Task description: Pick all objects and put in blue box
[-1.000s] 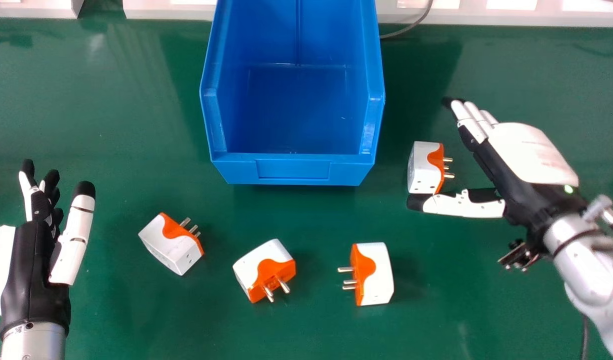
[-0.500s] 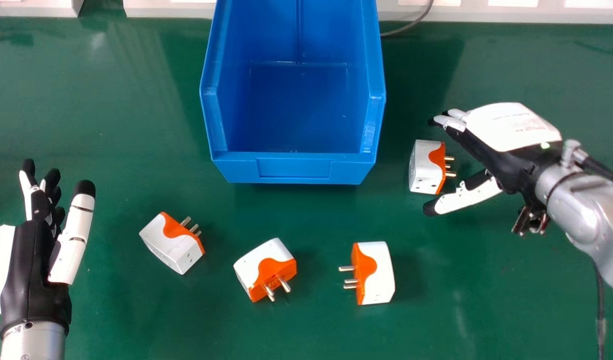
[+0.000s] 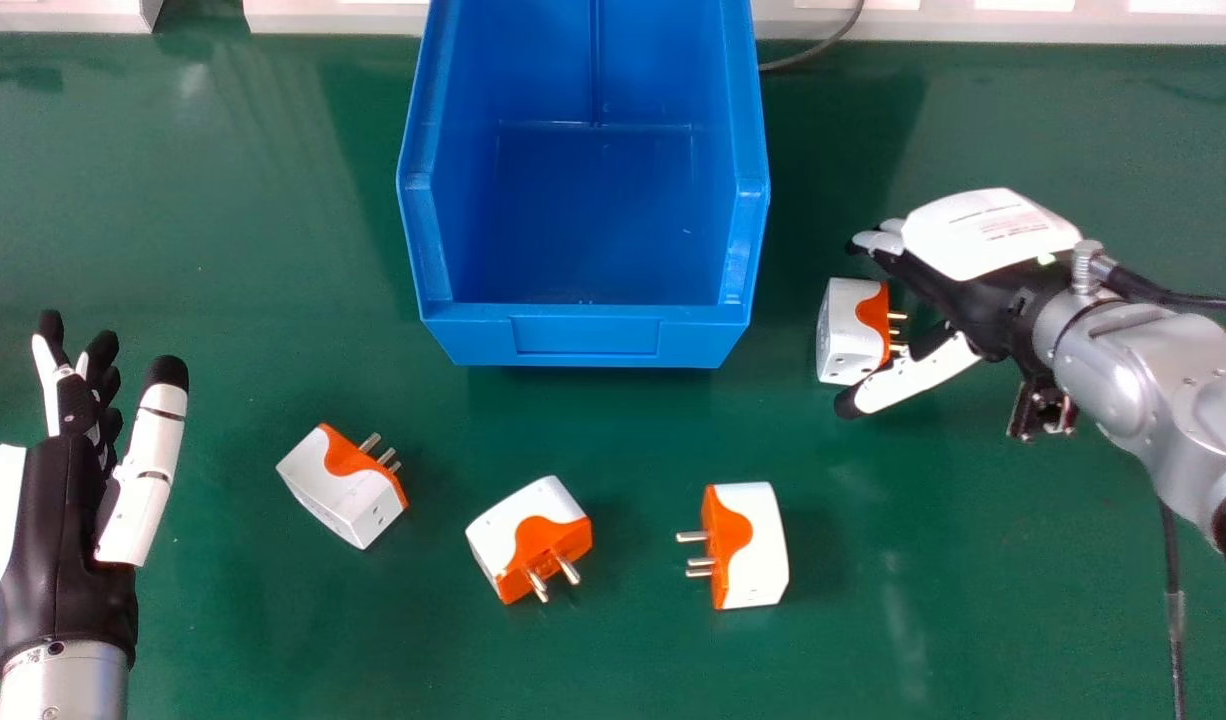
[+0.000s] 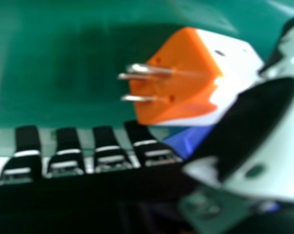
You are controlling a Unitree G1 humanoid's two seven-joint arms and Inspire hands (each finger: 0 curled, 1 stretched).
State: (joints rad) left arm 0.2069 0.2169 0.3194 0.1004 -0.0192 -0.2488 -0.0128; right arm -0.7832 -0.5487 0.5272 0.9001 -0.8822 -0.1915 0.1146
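Right hand [image 3: 988, 235] loosely open at a plug adapter [image 3: 841, 330] beside the blue box [image 3: 588, 340]

The green table [image 3: 1003, 620] spreads beneath everything. On it, toward the far edge, the blue box stands with its lower front facing the robot; no adapter lies inside. The right hand has released fingers, fairly straight, and a thumb extended by the adapter; whether it touches, I cannot tell. The left hand [image 3: 58, 540] is at the view's left, its fingers relaxed, holding nothing.

Four white-and-orange adapters lie on the table: one just right of the box, then the right-front adapter [image 3: 758, 550], the middle adapter [image 3: 513, 530] and the left adapter [image 3: 338, 485]. Smallest are the metal prongs [image 3: 693, 537], which on the right-front one point left.
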